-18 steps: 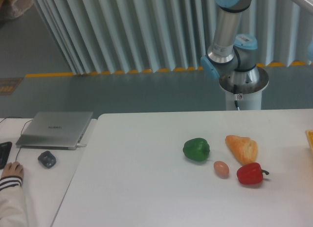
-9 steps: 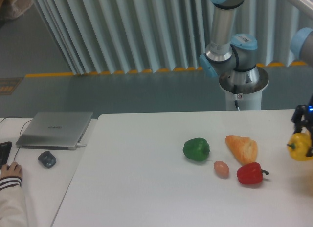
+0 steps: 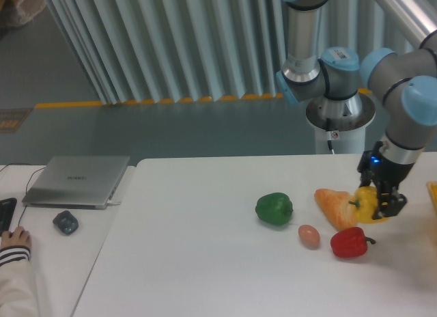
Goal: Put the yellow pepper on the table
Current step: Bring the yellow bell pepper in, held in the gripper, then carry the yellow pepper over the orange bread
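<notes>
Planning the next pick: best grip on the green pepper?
Take the green pepper across its round body, coming straight down from above with the claw. It sits alone on the table, with open space on its left and front. The egg and bread lie to its right, so close front to back.

A robotics lab or test hall: a grey-and-blue jointed robot arm [image 3: 403, 91] rises from a round pedestal at 1 o'clock behind a large white table [image 3: 205, 262]. Ribbed pale metal wall panels [image 3: 171, 44] stand at 12 o'clock above a grey floor with a yellow safety line [image 3: 136, 102]. At 9 o'clock a closed silver laptop [image 3: 78, 180] lies beside a dark computer mouse [image 3: 65, 223].
</notes>
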You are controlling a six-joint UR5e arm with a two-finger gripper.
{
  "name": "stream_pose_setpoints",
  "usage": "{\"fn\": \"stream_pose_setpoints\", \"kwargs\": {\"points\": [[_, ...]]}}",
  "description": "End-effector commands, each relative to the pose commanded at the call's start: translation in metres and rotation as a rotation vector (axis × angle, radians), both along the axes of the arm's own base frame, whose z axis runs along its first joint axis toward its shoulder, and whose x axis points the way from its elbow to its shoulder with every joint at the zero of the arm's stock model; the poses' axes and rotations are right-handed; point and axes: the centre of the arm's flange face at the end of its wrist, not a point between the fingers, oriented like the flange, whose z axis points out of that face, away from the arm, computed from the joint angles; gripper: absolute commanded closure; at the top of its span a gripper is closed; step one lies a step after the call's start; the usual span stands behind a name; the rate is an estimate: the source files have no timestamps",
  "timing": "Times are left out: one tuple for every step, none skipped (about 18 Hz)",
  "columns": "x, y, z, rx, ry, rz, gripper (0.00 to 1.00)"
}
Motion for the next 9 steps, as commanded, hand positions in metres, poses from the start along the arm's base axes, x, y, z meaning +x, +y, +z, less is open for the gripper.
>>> {"fn": "stream_pose_setpoints", "kwargs": {"points": [[0.008,0.002,0.000,-0.022,0.001,-0.020,0.47],[0.021,0.008,-0.002,-0.040,-0.002,-0.046,0.47],[0.033,0.016,-0.005,-0.055,0.000,-0.068,0.47],[0.045,0.022,-0.010,-0.076,0.006,-0.080,0.47],[0.053,0.025,-0.013,-0.103,0.021,-0.068,0.47],[0.066,0.035,-0.019,-0.140,0.041,-0.045,0.47],[0.072,0.038,-0.023,-0.155,0.047,-0.040,0.47],[0.073,0.039,-0.023,-0.155,0.046,-0.031,0.47],[0.073,0.042,-0.021,-0.135,0.066,-0.024,0.46]]}}
